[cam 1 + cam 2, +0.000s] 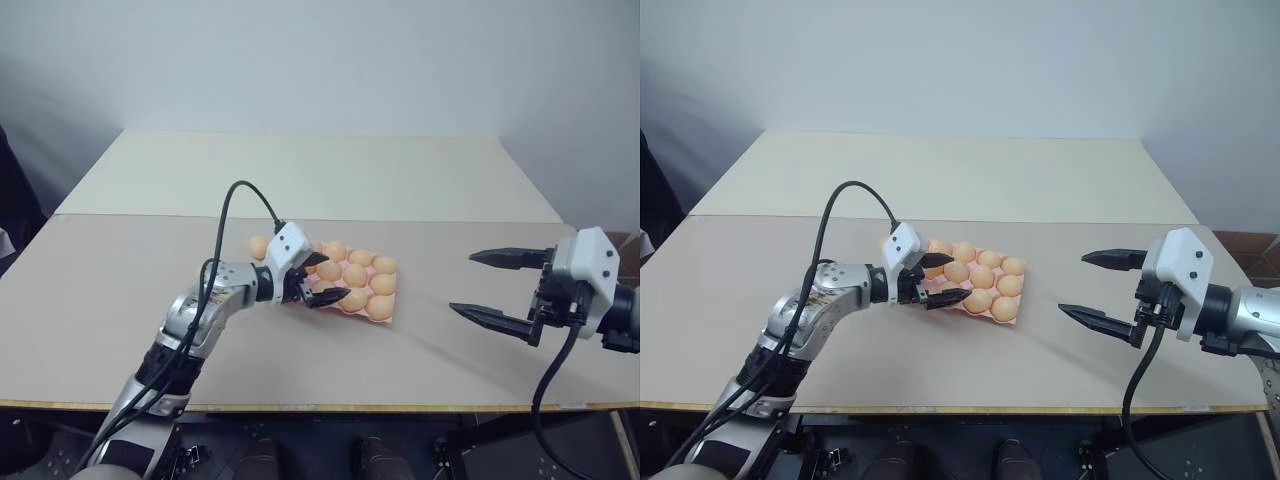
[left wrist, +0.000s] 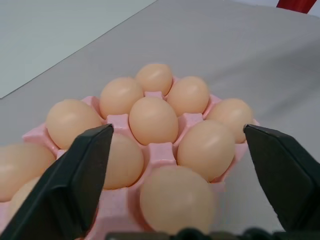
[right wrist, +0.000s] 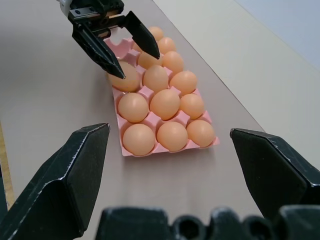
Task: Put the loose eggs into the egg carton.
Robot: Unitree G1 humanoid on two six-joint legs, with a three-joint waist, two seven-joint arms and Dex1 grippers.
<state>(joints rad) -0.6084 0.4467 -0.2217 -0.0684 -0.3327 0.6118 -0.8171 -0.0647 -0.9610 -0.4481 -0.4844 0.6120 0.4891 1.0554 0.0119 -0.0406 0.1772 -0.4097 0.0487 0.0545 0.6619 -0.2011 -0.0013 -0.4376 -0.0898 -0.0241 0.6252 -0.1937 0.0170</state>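
The pale pink egg carton (image 2: 159, 151) lies mid-table, most of its cups filled with tan-orange eggs (image 3: 165, 103). One loose egg (image 1: 258, 246) rests on the table just past the carton's left end, behind my left wrist. My left gripper (image 1: 337, 277) hovers low over the carton's left part, its fingers open and apart from the egg (image 3: 125, 80) that sits in a front cup beneath them. My right gripper (image 1: 462, 283) hangs open and empty to the right of the carton, pointing toward it.
The table has a beige front half (image 1: 100, 330) and a cream back half (image 1: 300, 170). A black cable (image 1: 232, 200) arcs above my left forearm. The table's front edge (image 1: 300, 406) runs close below both arms.
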